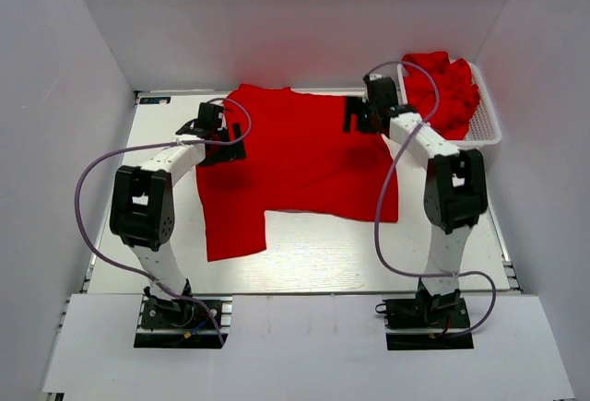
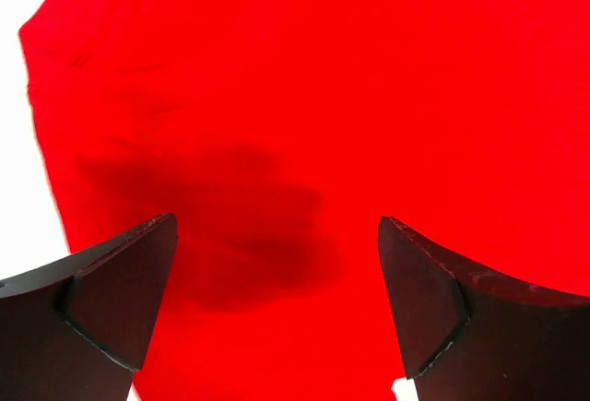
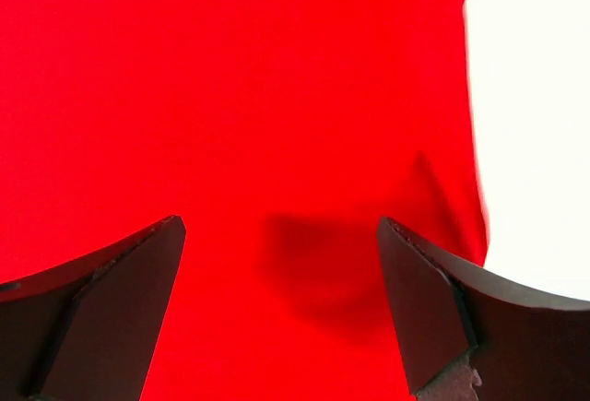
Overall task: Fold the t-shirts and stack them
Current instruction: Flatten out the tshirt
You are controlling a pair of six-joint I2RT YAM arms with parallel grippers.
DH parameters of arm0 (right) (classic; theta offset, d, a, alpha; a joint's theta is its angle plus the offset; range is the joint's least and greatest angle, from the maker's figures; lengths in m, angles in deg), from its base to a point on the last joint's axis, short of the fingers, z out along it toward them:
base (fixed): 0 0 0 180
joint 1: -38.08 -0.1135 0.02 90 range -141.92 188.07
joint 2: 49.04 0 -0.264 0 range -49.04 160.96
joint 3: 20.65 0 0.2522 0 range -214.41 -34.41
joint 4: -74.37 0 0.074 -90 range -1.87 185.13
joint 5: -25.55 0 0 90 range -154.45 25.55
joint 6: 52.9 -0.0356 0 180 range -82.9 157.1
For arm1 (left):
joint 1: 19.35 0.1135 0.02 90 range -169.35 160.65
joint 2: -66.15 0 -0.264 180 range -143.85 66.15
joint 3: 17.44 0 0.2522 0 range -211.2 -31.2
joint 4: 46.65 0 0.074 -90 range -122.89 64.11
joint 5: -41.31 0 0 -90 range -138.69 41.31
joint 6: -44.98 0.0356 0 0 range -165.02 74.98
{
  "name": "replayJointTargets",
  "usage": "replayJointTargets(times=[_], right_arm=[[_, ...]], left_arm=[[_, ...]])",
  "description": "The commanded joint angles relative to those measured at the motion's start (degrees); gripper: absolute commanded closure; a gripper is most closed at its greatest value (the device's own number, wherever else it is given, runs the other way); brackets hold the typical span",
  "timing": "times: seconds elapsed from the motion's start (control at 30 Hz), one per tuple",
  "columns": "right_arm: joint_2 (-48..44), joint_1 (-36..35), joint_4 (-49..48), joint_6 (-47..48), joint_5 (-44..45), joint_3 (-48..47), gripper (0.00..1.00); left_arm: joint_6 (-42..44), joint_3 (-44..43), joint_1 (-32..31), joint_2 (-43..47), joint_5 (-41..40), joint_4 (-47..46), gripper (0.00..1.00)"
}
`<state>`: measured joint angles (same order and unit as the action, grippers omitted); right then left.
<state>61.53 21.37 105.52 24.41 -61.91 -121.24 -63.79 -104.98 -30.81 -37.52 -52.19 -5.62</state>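
T-shirt [image 1: 304, 157] flat; jaws wide over both side edges.

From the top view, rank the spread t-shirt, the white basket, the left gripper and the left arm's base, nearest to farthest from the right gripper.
1. spread t-shirt: directly under the right gripper.
2. white basket: just to its right, far corner.
3. left gripper: across the shirt, on the left.
4. left arm's base: near edge, left side.

left arm [image 1: 161, 272], right arm [image 1: 449, 249]: white links, black joint housings | cables [image 1: 77, 200]: lilac, looped | bases [image 1: 181, 313]: black plates | left hand [image 2: 277, 221], right hand [image 3: 279, 222]: matte black wedge fingers
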Motion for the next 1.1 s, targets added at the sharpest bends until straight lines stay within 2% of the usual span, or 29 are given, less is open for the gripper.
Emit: replayJointTargets(times=[0.0, 0.03, 0.17, 0.3, 0.5, 0.63, 0.73, 0.83, 0.93, 0.97, 1.07], right_arm=[[5.3, -0.2, 1.9, -0.4, 8.0, -11.2, 0.10], [9.9, -0.1, 3.5, -0.2, 9.5, -17.4, 0.10], [18.3, 0.1, 2.8, -0.8, 11.0, -26.1, 0.10], [24.9, 0.2, -0.1, -2.0, 12.0, -34.2, 0.15], [28.8, 0.3, -7.2, -2.6, 14.9, -35.3, 0.29], [31.2, 0.2, -9.3, -2.3, 19.9, -36.1, 0.40], [32.6, 0.6, -11.3, -1.4, 21.8, -36.7, 0.41], [34.5, 1.0, -12.4, -0.8, 21.8, -37.8, 0.43], [35.7, 1.5, -13.0, -0.9, 20.7, -38.6, 0.50], [35.9, 1.5, -13.3, -1.0, 20.7, -38.7, 0.59], [36.6, 1.9, -13.6, -1.4, 19.6, -38.6, 0.62]], left_arm=[[-1.1, -1.4, 0.0, -0.9, 3.2, -3.6, 0.00], [-1.1, -3.0, 0.0, -2.4, 3.2, -3.6, 0.00], [-1.1, -4.9, 0.0, -5.5, 4.6, -5.8, 0.00], [-0.6, -8.1, 0.0, -8.5, 6.1, -7.7, 0.00], [-0.6, -11.6, 1.1, -13.3, 7.1, -7.0, 0.00], [0.0, -11.6, 1.1, -13.9, 4.7, -6.3, 0.00], [0.5, -10.3, 1.1, -14.4, 3.2, -6.3, 0.00], [0.5, -8.8, 1.1, -14.4, 2.5, -6.3, 0.00], [0.5, -8.2, 1.1, -14.4, 2.5, -6.3, 0.00], [0.5, -8.2, 1.1, -14.4, 2.5, -5.8, 0.00], [0.5, -8.2, 1.1, -14.4, 2.5, -5.2, 0.00]])
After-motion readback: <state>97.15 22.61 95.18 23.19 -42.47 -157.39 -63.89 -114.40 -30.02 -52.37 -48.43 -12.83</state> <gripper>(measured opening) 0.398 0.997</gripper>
